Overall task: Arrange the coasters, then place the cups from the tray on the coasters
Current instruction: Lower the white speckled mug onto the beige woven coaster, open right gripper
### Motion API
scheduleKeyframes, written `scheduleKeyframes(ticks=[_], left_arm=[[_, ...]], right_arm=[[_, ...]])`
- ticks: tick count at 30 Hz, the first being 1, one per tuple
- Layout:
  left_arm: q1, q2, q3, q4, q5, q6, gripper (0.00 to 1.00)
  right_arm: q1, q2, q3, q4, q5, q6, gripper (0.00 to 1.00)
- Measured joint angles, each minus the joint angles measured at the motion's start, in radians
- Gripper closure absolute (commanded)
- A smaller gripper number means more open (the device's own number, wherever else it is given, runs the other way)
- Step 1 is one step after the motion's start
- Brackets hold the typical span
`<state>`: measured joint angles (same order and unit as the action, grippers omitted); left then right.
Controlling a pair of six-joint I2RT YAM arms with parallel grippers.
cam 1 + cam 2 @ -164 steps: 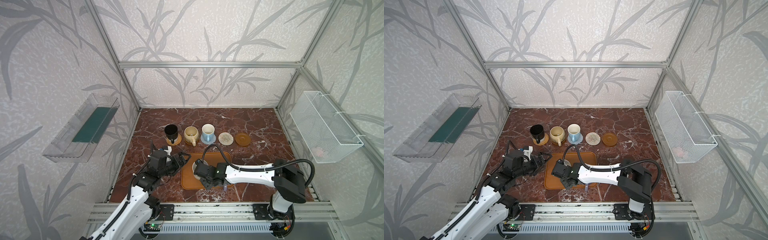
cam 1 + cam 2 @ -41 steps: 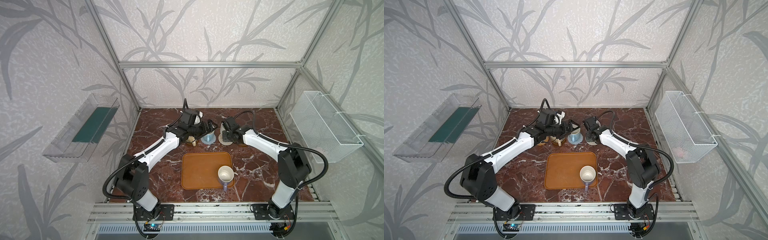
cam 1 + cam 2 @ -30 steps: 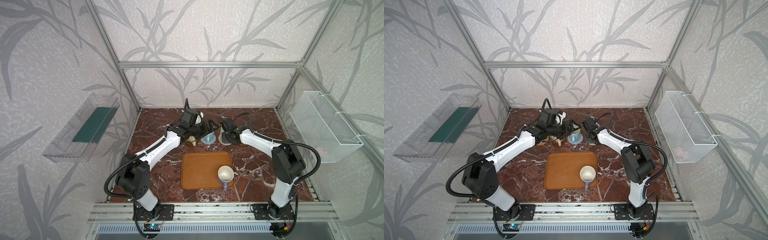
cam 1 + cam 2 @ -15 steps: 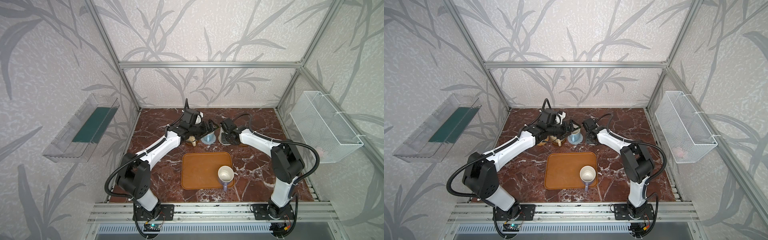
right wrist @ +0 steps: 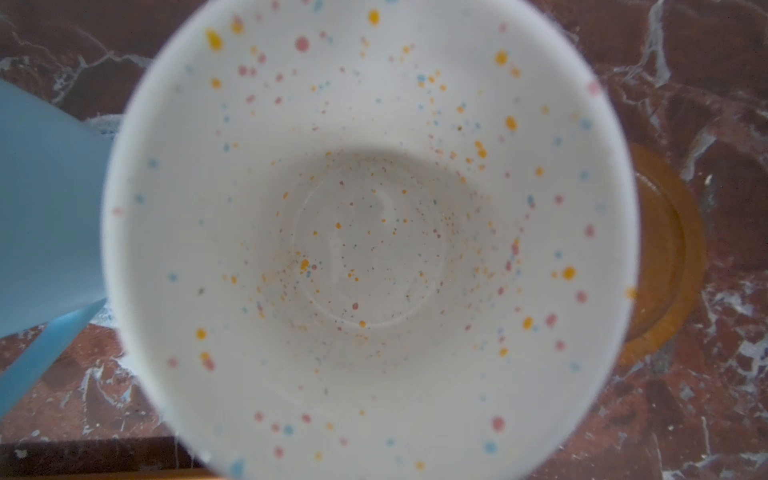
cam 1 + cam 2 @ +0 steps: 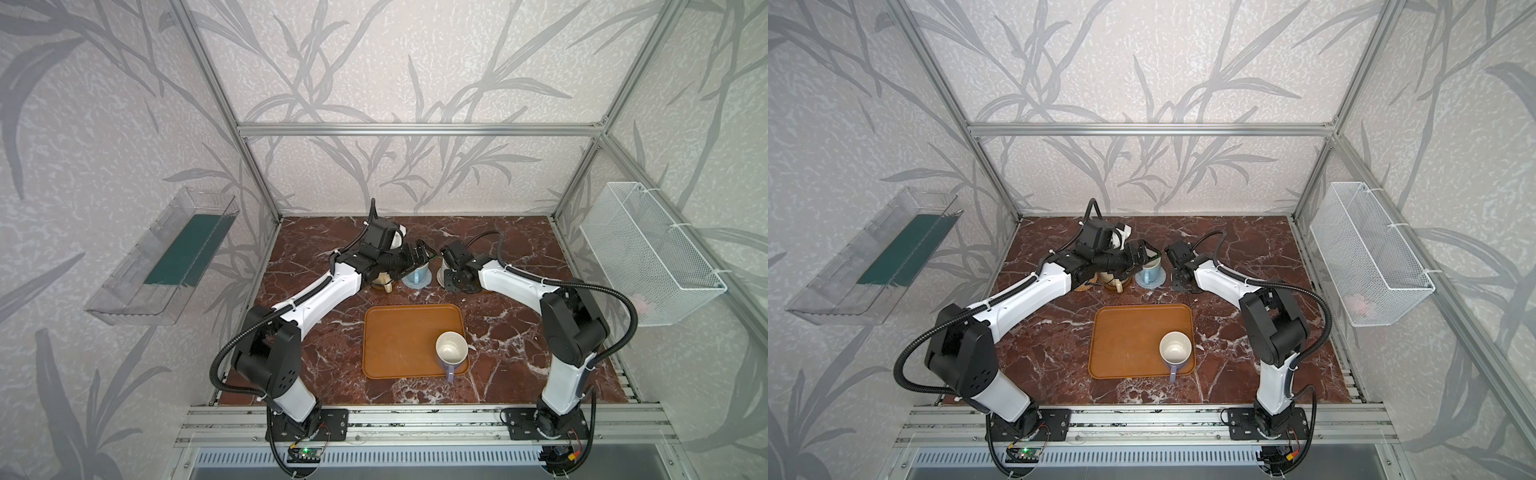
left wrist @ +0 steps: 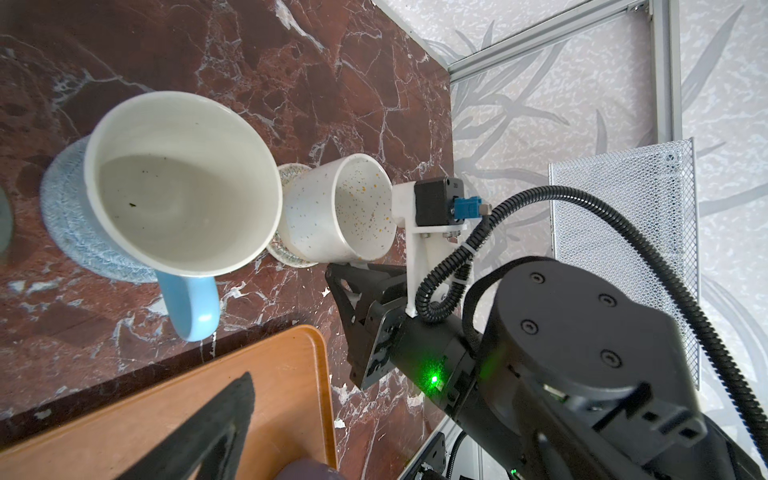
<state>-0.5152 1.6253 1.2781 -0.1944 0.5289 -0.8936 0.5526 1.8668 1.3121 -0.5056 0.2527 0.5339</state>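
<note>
The speckled white cup (image 7: 336,216) (image 5: 365,232) stands over the cream coiled coaster (image 7: 286,257). My right gripper (image 7: 349,270) (image 6: 453,278) is shut at its side, and the handle is hidden. Beside it the light blue cup (image 7: 178,183) (image 6: 415,272) sits on the blue-grey coaster (image 7: 70,232). My left gripper (image 6: 420,253) (image 6: 1144,254) hangs open above that cup, holding nothing. The lavender cup (image 6: 451,350) (image 6: 1176,347) stands in a near corner of the tray (image 6: 399,336) (image 6: 1129,336). A bare brown coaster (image 5: 669,249) lies just past the speckled cup.
The cream-yellow cup (image 6: 381,283) (image 6: 1112,283) shows partly under my left arm. The black cup is hidden. A white wire basket (image 6: 648,253) hangs on the right wall and a clear bin (image 6: 166,257) on the left wall. Aluminium frame posts ring the marble table (image 6: 519,332).
Both arms have left the tray for the back row, the right one bringing the speckled cup to the cream coaster. Over the last second hardly anything has moved.
</note>
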Motion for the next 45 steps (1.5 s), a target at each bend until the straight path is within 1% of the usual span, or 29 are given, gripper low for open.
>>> scheduleKeyframes(ticks=[11,13,17,20,24,26,31,34,36,39,42,43,45], left_arm=[[0.0,0.003,-0.006,0.014,0.003,-0.006,0.01],[0.0,0.003,-0.012,0.017,0.004,-0.008,0.01],[0.0,0.003,-0.024,0.019,0.008,-0.008,0.01],[0.0,0.003,-0.024,0.02,0.015,-0.008,0.01],[0.0,0.003,-0.024,0.023,0.016,-0.008,0.01],[0.0,0.003,-0.024,0.023,0.017,-0.008,0.01],[0.0,0.003,-0.024,0.023,0.019,-0.009,0.01],[0.0,0.003,-0.024,0.023,0.019,-0.012,0.01],[0.0,0.003,-0.027,0.023,0.019,-0.015,0.01],[0.0,-0.003,-0.036,0.022,0.016,-0.02,0.01],[0.0,-0.021,-0.048,0.019,0.015,-0.024,0.01],[0.0,-0.03,-0.051,0.018,0.014,-0.025,0.01],[-0.001,-0.05,-0.056,0.015,0.011,-0.025,0.01]], right_arm=[[0.0,0.0,-0.014,0.029,0.0,0.008,1.0],[0.0,0.0,-0.016,0.031,-0.001,0.008,0.92],[0.0,0.0,-0.016,0.031,-0.01,0.008,0.69],[0.0,0.0,-0.016,0.034,-0.027,0.01,0.62],[0.0,0.0,-0.016,0.039,-0.034,0.014,0.55],[0.0,-0.001,-0.016,0.039,-0.036,0.016,0.5],[0.0,-0.001,-0.016,0.038,-0.042,0.015,0.44],[0.0,-0.012,-0.025,0.041,-0.045,0.013,0.44],[0.002,-0.041,-0.05,0.05,-0.043,0.008,0.44],[0.006,-0.124,-0.101,0.057,-0.034,-0.005,0.43],[0.006,-0.206,-0.108,0.053,-0.028,-0.014,0.42],[0.006,-0.232,-0.108,0.053,-0.026,-0.02,0.4],[0.014,-0.275,-0.109,0.055,-0.026,-0.052,0.32]])
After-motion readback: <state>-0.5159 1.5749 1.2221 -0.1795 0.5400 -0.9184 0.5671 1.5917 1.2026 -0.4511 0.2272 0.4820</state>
